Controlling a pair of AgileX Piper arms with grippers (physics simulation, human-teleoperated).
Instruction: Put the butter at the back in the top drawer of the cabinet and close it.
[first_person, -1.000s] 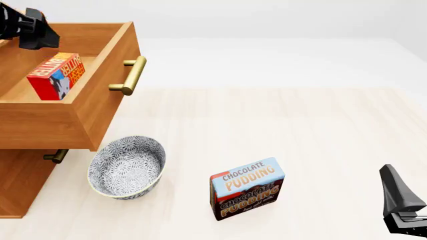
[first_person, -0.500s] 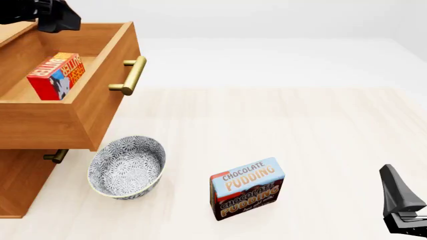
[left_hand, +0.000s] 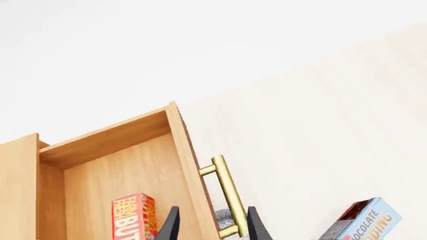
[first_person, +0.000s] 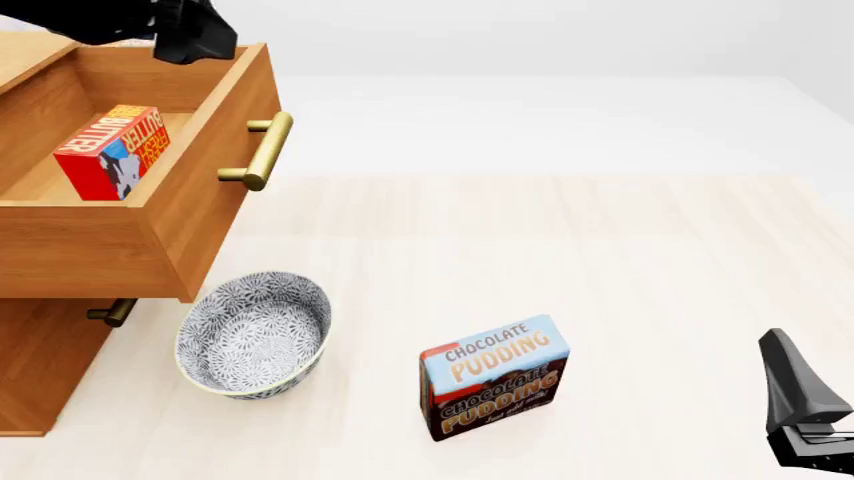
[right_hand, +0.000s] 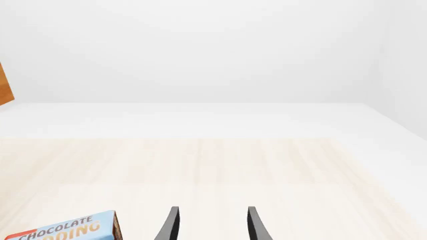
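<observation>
The butter (first_person: 114, 152), a small red box, stands inside the pulled-out top drawer (first_person: 94, 245) of the wooden cabinet (first_person: 40, 372). In the left wrist view the butter (left_hand: 133, 220) shows on the drawer's wood floor (left_hand: 113, 175). My left gripper (first_person: 198, 42) hovers above the drawer's front edge, near the brass handle (first_person: 262, 150). It is open and empty, and the handle (left_hand: 225, 192) shows beyond its fingers (left_hand: 170, 227). My right gripper (first_person: 798, 398) rests low at the near right. Its fingertips (right_hand: 255, 225) stand apart with nothing between them.
A patterned bowl (first_person: 254, 335) sits on the table below the open drawer. A Chocolate Pudding box (first_person: 494, 378) stands upright near the front centre, also seen from the right wrist (right_hand: 67, 230). A lower drawer's handle (first_person: 112, 312) peeks out under the top drawer.
My left gripper has moved to the right above the drawer, from over its back to over its front edge. The butter, drawer and right arm have not moved.
</observation>
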